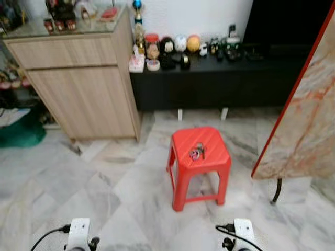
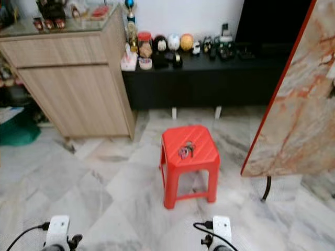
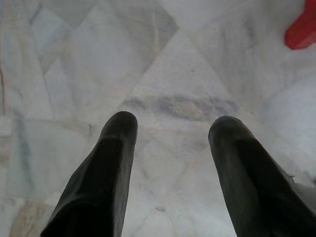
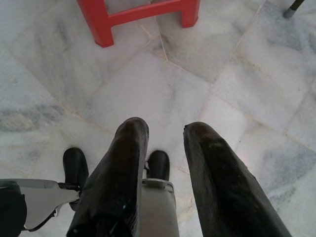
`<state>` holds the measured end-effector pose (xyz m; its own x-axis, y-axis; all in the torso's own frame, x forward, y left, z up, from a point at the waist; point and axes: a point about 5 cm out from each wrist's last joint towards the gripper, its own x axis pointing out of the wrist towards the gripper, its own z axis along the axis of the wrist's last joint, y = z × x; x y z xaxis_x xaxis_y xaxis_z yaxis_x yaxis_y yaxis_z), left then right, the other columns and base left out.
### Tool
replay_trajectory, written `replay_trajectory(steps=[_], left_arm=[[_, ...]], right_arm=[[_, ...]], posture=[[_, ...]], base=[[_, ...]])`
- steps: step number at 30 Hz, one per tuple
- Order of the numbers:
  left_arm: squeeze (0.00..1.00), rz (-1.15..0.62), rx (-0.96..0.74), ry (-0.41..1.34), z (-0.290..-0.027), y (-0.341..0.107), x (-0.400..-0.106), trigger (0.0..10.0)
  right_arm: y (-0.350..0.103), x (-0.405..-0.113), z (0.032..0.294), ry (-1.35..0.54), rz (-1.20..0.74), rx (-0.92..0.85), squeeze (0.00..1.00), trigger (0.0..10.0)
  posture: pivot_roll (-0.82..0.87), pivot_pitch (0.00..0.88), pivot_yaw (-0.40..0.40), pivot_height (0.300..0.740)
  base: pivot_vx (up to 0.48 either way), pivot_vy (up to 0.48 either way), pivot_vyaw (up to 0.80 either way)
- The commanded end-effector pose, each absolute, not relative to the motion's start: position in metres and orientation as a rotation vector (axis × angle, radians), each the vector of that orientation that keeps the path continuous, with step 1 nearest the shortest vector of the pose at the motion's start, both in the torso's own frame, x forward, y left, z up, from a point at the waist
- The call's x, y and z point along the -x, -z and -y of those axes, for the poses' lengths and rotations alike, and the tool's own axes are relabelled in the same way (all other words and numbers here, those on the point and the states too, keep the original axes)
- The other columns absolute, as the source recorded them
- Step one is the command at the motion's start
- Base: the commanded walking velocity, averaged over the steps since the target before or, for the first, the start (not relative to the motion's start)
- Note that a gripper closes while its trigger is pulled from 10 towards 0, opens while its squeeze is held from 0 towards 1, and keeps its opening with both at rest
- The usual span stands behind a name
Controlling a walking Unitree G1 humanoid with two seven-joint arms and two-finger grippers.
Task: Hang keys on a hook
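On the red stool ahead, I am seeing the keys lying; any lettering is too blurred. Left end effector and right end effector are hanging over the marble floor, fingers apart.

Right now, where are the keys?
The keys lie on top of the red plastic stool, ahead of the robot and slightly right, between the wooden cabinet and the marble tabletop.

No legible txt, labels or nos. anywhere.
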<state>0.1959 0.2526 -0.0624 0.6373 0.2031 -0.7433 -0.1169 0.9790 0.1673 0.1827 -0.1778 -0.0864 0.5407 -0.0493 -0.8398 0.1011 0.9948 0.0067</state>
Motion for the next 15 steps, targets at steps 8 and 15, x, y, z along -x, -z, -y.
replay_trajectory(steps=[8, 15], left_arm=[[0.0, -0.866, -0.087, -0.163, -0.243, 0.062, -0.203, 10.0], [0.0, -0.873, -0.053, -0.179, -0.238, 0.066, -0.198, 10.0]], right_arm=[[0.089, -0.166, 0.209, 0.166, -1.021, -0.026, 0.0, 10.0], [0.09, -0.163, 0.212, 0.158, -1.028, -0.003, 0.0, 10.0]], posture=[[-0.04, 0.0, 0.013, 0.74], [0.0, 0.0, -0.049, 0.74]], base=[[0.0, 0.0, 0.0], [0.0, 0.0, 0.0]])
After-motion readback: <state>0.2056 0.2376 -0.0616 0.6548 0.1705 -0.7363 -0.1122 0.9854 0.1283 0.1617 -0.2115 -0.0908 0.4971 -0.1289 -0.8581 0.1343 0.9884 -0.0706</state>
